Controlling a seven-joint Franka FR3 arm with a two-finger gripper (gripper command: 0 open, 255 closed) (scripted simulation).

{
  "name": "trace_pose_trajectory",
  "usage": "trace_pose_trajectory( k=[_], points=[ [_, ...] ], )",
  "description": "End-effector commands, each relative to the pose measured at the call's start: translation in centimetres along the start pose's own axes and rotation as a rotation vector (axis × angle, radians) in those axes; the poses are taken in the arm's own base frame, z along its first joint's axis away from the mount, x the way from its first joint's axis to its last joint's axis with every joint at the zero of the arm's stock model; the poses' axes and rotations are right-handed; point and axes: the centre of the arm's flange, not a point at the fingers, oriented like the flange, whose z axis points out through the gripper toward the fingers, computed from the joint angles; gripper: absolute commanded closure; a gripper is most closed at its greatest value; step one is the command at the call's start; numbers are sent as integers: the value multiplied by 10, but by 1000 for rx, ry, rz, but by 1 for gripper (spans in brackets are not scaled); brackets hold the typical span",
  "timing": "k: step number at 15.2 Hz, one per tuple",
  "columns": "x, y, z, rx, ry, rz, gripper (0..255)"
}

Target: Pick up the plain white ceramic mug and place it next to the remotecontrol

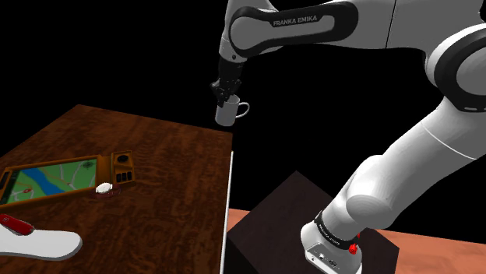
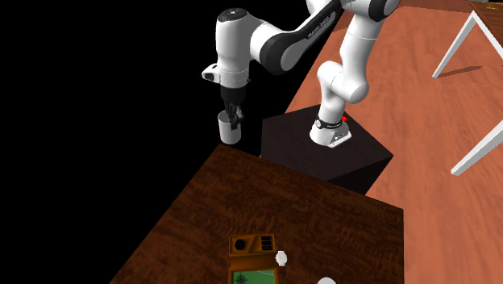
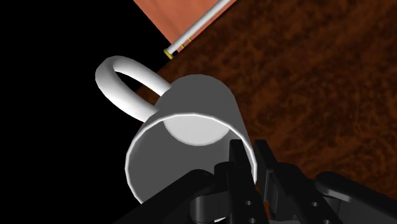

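Observation:
A plain white mug [image 1: 227, 114] hangs in the air over the far corner of the dark wooden table [image 1: 167, 152], its handle towards the shoulder view's right. My black gripper [image 1: 226, 95] is shut on its rim from above. In the wrist view the fingers [image 3: 239, 159] clasp the mug's [image 3: 191, 118] wall, one inside and one outside. In the second exterior view, the gripper [image 2: 233, 115] holds the mug [image 2: 231, 129] just off the table's far edge. A brown device with buttons and a map screen [image 1: 70, 175], perhaps the remote control, lies on the table's near left part.
A small white round object [image 1: 103, 187] lies beside the brown device. A long white item with a red piece [image 1: 35, 240] sits at the shoulder view's lower left. The black stand [image 1: 284, 222] is right of the table. White slanted bars [image 2: 471, 36] stand on the reddish floor.

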Motion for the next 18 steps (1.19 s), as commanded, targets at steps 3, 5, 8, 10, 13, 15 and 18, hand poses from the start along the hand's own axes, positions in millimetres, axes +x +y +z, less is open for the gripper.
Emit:
trace_pose_trajectory(
  k=[3,5,8,10,13,15,18],
  points=[
    [2,0,-22,0,0,0,255],
    [3,0,-32,0,0,0,255],
    [3,0,-48,0,0,0,255],
    [4,0,-54,0,0,0,255],
    [-11,-36,-55,0,0,0,255],
    [-21,-61,-56,0,0,0,255],
    [-37,-97,-57,0,0,0,255]
  ],
)
